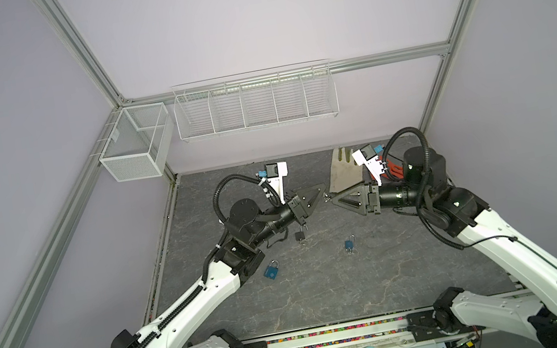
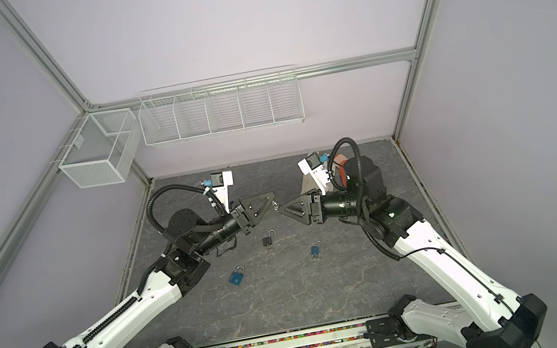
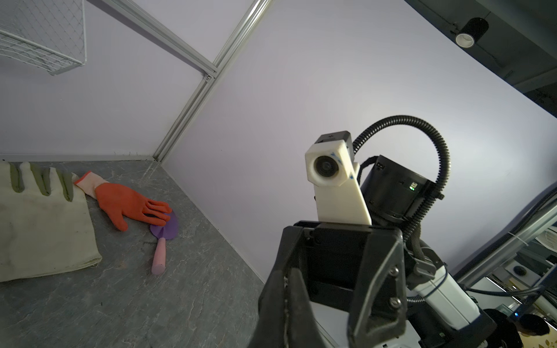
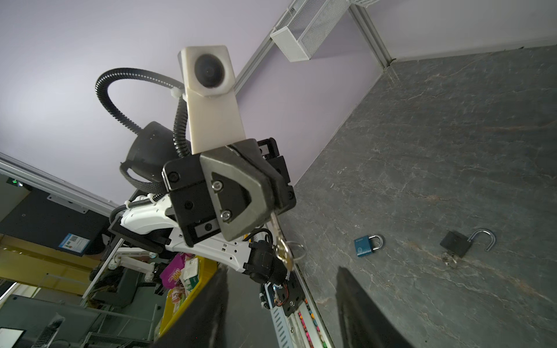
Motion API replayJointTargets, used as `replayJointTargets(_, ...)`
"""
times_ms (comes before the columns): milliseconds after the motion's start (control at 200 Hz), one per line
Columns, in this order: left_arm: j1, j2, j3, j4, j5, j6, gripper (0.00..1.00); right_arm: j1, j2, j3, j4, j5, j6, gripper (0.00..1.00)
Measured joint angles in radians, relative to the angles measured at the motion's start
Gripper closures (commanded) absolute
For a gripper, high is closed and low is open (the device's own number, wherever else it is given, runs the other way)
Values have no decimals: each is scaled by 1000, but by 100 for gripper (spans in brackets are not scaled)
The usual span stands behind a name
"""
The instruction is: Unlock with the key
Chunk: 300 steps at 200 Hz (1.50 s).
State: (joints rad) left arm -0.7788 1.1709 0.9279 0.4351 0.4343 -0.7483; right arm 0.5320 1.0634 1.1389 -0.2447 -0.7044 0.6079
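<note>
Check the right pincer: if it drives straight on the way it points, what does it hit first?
Most likely the key bunch hanging from the shut left pincer, which faces the open right pincer tip to tip. How well the two line up in height is unclear.

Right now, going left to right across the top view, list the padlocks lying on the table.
In a top view: blue padlock → black padlock, shackle open → smaller blue padlock.
</note>
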Motion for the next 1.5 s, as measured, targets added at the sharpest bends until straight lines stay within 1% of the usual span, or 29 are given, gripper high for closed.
replayJointTargets(80,0,0,0,5,-21,-6,100,0,-33,-57,48,11,26,27)
replayJointTargets(205,0,5,0,45,-46,-29,100,0,-60,-167,179,21,96,18)
replayJointTargets(295,-1,11,0,76,-56,-47,100,2,-56,-213,271,24,150,17)
replayJointTargets(445,-10,19,-2,113,-72,-71,100,33,-46,-223,387,24,193,17)
replayJointTargets(570,-15,21,-5,145,-76,-93,100,53,-46,-229,476,27,218,21)
replayJointTargets(665,-17,21,-7,162,-76,-108,100,55,-45,-235,522,36,233,29)
replayJointTargets(780,-20,21,-7,173,-76,-115,100,55,-38,-237,560,53,244,33)
replayJointTargets(875,-21,21,-7,176,-76,-116,100,55,-24,-238,595,56,253,42)
replayJointTargets(930,-21,21,-7,177,-76,-116,100,58,-11,-238,617,57,256,44)
replayJointTargets(1005,-23,21,-7,177,-76,-115,100,61,11,-238,632,56,260,50)
replayJointTargets(1149,-25,20,-7,175,-79,-114,100,68,34,-238,653,57,265,56)
replayJointTargets(1439,-25,14,-12,158,-101,-98,100,73,34,-238,695,64,282,64)
replayJointTargets(1499,-25,11,-12,153,-106,-92,100,73,34,-238,695,66,283,69)
